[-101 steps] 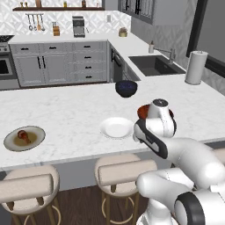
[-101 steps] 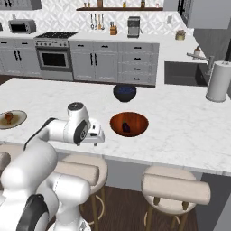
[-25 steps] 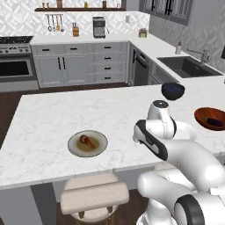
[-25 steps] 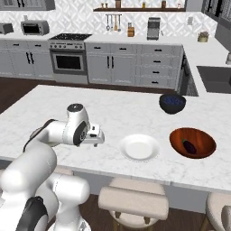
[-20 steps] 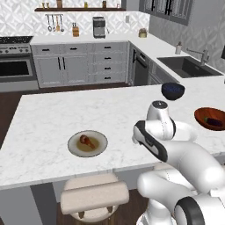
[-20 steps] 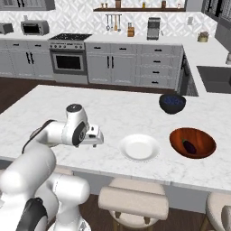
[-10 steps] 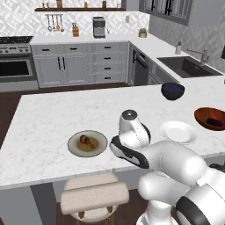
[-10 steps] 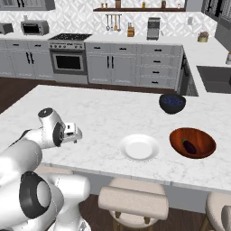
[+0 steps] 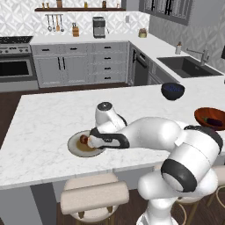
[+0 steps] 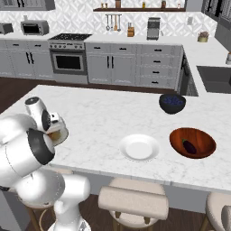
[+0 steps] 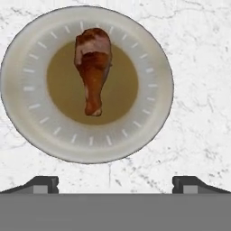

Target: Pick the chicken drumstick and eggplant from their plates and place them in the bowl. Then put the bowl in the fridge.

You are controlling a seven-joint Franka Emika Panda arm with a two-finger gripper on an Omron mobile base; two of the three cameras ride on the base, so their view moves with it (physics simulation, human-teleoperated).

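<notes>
White marble runs across the island (image 9: 44,127), with grey cabinets and a stove along the back wall, top of both base views. At the right of the right base view the bowl (image 10: 193,142) already holds the eggplant (image 10: 190,146), and the white plate (image 10: 139,147) just left of it is bare — so that half of the picking looks done. Left to do, as I judge it: lift the drumstick (image 11: 93,68), carry it over to the bowl, then take the bowl to the fridge.

The drumstick lies on the brown centre of the rimmed plate (image 11: 149,58), in the upper middle of my hand view, meaty end toward the top of the frame, thin bone end pointing down toward me. In the left base view the same plate (image 9: 72,146) sits left of centre near the front edge of the island, well apart from the bowl (image 9: 210,118) at the far right.

My arm reaches from the lower right of that view across to the left, elbow bent, wrist turned so my gripper (image 9: 90,140) hangs over the plate, looking straight down. My fingertips (image 11: 43,184) stand wide — one at each bottom corner of the hand view, nothing between them but marble and the plate's near rim. The drumstick sits ahead of them, not yet between them.
</notes>
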